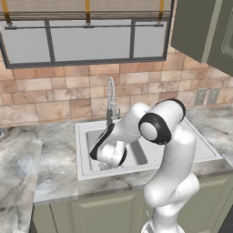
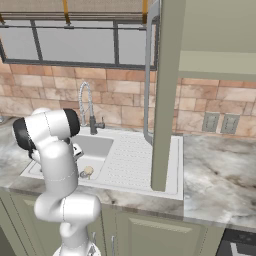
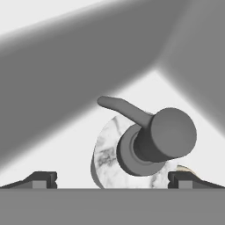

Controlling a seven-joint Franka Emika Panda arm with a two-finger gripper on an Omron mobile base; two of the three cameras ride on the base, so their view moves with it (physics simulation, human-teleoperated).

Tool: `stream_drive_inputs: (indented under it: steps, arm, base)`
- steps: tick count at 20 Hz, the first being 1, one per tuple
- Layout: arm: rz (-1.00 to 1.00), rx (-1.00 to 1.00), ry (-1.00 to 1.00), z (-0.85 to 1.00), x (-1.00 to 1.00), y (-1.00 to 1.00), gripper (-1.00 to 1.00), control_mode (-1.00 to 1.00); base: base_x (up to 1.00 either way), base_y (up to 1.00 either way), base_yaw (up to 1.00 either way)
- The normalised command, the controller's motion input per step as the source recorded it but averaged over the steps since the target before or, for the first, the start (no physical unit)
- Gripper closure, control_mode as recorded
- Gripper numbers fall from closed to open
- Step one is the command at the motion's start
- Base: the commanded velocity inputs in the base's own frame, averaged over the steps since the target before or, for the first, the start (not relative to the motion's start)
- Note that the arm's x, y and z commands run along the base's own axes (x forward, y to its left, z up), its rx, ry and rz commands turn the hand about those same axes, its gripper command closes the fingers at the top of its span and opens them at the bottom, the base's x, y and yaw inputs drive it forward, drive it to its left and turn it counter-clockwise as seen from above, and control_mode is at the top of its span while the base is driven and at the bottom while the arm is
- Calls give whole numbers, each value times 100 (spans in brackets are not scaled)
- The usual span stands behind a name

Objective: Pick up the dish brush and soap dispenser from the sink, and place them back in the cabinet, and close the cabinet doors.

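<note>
Cabinet (image 2: 210,45) above the marble surface (image 2: 220,170) stands with one olive door (image 2: 164,95) swung open over the drainboard. White sink (image 2: 135,160) holds the arm's hand low in its basin. Soap dispenser (image 3: 145,145) sits directly below the gripper (image 3: 112,178), jaws spread wide either side of it. Dish brush (image 2: 88,171) lies on the basin floor.

A kitchen — white sink (image 1: 191,150) with chrome spring-neck faucet (image 1: 110,102) at 12 o'clock, marble counter (image 1: 50,168), brick-tile backsplash (image 1: 54,98), olive-green cabinet (image 2: 200,45) at 2 o'clock, base cabinets (image 1: 100,211) below.
</note>
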Motion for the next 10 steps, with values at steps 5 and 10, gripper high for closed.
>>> stream_drive_inputs:
  steps: [5, 10]
  arm:
    - [0, 0, -2, -4, 0, -16, -100, -100]
    - [0, 0, -3, -3, 0, -19, -100, -100]
  base:
    - [0, 0, 0]
    - [0, 0, 0]
